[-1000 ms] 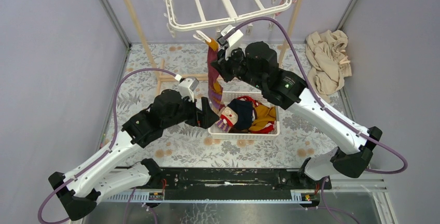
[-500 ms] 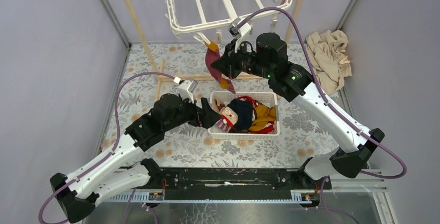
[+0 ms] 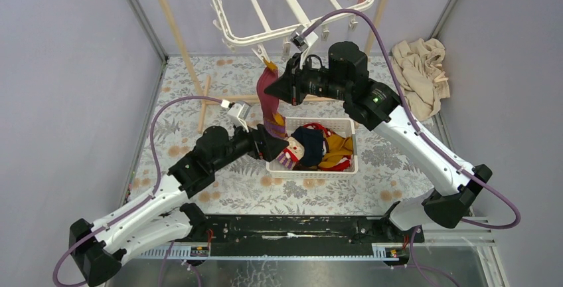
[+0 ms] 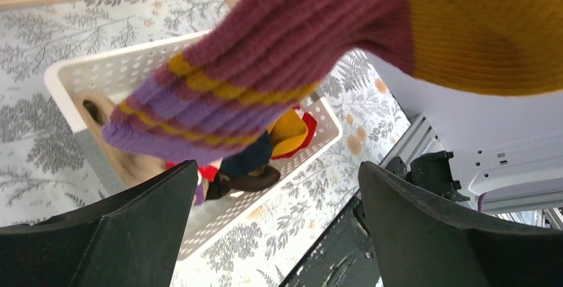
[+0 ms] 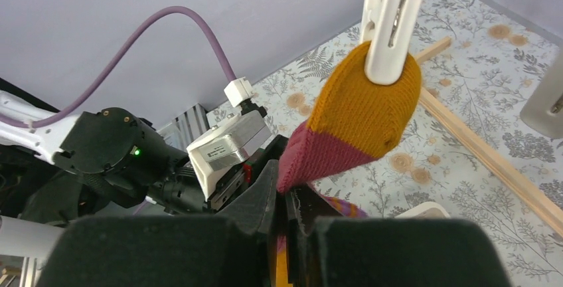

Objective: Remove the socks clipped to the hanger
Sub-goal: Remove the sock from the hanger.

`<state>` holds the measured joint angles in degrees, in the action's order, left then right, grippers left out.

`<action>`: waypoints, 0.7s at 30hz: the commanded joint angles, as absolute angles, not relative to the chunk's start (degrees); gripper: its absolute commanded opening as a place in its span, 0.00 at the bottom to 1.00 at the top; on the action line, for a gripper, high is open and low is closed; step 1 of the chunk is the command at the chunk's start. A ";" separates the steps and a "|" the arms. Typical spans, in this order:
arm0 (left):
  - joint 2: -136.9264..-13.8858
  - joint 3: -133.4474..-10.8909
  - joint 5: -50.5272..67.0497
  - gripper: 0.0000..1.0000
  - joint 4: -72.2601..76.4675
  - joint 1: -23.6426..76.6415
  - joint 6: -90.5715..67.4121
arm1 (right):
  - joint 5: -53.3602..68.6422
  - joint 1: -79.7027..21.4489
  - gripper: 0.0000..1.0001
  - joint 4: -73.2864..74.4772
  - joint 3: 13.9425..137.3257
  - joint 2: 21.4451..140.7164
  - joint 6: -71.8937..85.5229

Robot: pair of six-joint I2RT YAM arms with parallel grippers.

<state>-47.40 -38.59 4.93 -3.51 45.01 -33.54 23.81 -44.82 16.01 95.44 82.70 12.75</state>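
the right pincer (image 5: 284, 202) is closed on the maroon part of a sock (image 5: 358, 111), just below its mustard toe, and that toe is pinched in a white clip (image 5: 388, 28) dangling from the near edge of the hanger (image 3: 216, 4). the sock hangs over the middle of the desk (image 3: 232, 194), its purple-striped cuff reaching down close to the left pincer (image 4: 275, 167), whose jaws stand wide apart and hold nothing.

the hanger looks free-hanging and tilted, so a pull may drag the whole frame along instead of slipping the toe out of the clip. a harder tug could stretch the knit or slide the sock out of the grip, and a sudden release may swing the frame back.

the right arm's purple cable (image 3: 345, 13) arches close by the frame and its other clips and could snag. 1 white basket (image 3: 312, 173) holding loose socks (image 3: 319, 144) sits under the hanging sock. a wooden pole (image 3: 174, 28) rises near the far left corner and a beige cloth (image 3: 418, 78) lies at the far right corner, both well apart from the work.
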 commanded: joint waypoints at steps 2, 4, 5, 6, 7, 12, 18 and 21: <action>-48.08 -34.66 3.00 0.98 14.46 45.25 -28.74 | 26.90 -44.77 0.00 12.74 98.04 83.13 14.84; -48.69 -33.30 2.38 0.98 18.84 45.26 -27.26 | 26.97 -44.78 0.00 12.74 98.05 83.32 14.92; -49.27 -32.77 2.00 0.98 20.65 45.22 -26.64 | 27.05 -44.74 0.00 12.79 98.03 83.32 14.93; -49.81 -32.52 1.76 0.98 22.10 45.26 -26.17 | 27.07 -44.78 0.00 12.87 98.12 83.40 14.86; -50.45 -32.53 1.34 0.98 22.94 45.26 -25.63 | 26.98 -44.76 0.00 13.09 98.18 83.53 14.74; -52.46 -32.12 -3.09 0.98 25.20 45.26 -23.76 | 26.88 -44.74 0.00 13.79 98.82 83.84 14.26; -52.47 -31.67 -5.39 0.98 26.72 45.31 -22.22 | 26.76 -44.74 0.00 15.07 99.65 83.94 13.43; -53.27 -31.92 -5.40 0.98 27.70 45.27 -21.90 | 26.83 -44.74 0.00 15.33 99.82 83.85 13.14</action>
